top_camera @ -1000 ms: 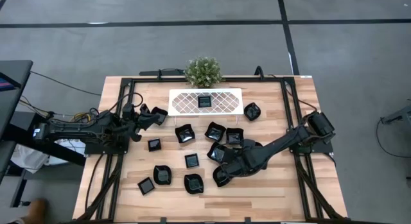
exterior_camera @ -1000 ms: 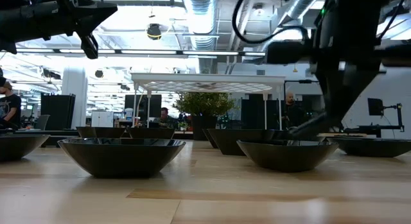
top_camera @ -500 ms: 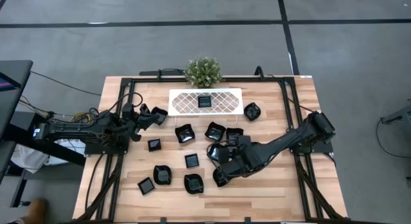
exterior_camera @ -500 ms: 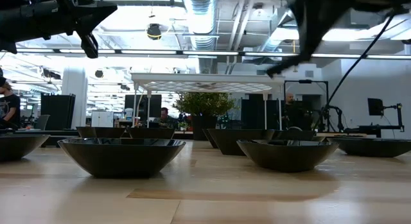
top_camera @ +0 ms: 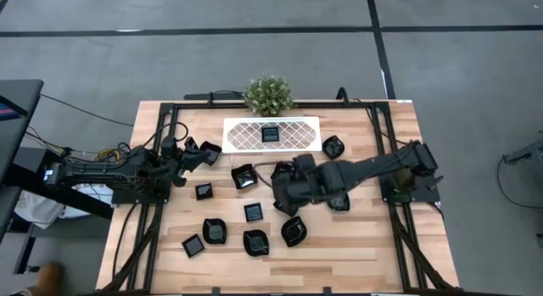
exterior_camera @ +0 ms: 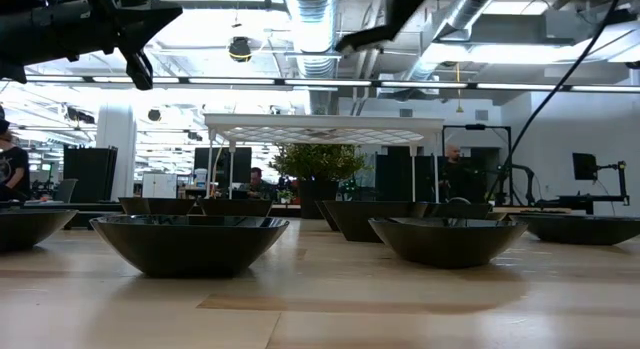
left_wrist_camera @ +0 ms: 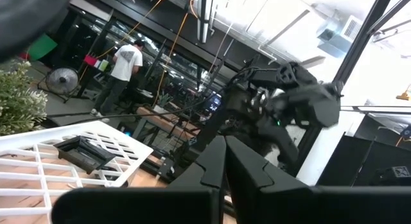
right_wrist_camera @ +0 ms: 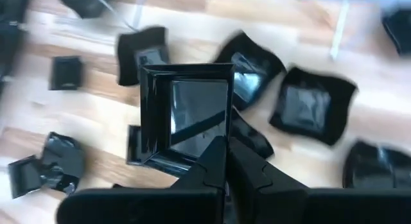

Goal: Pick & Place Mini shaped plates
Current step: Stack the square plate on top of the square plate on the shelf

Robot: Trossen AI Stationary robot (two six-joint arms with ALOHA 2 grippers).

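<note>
the right arm has swung in from the near right part of the worktop [top_camera: 382,245] toward the middle, and it has gone up: a second ago it reached down among the dishes in the low view, now only its dark underside crosses the top of that picture. the right gripper [top_camera: 282,184] has its fingers pinched on the rim of a square black plate [right_wrist_camera: 186,108], which hangs clear of the wood with other dishes lying beneath it in the right wrist view. so i'd say the pick is done and the carry has begun, most likely toward the white lattice tray [top_camera: 246,136] at the far edge, where one square plate [top_camera: 270,134] already sits. that is my guess from the heading only.

the held plate juts forward from the fingertips, tilted a little, its hollow facing the wrist camera. from above it is hard to pick out against the arm, but the gripper is just near of the tray, over the cluster of loose plates [top_camera: 246,176].

the left gripper [top_camera: 197,154] hangs closed and empty over the left side of the worktop, same spot as before. the potted plant [top_camera: 268,94] stands behind the tray.
</note>
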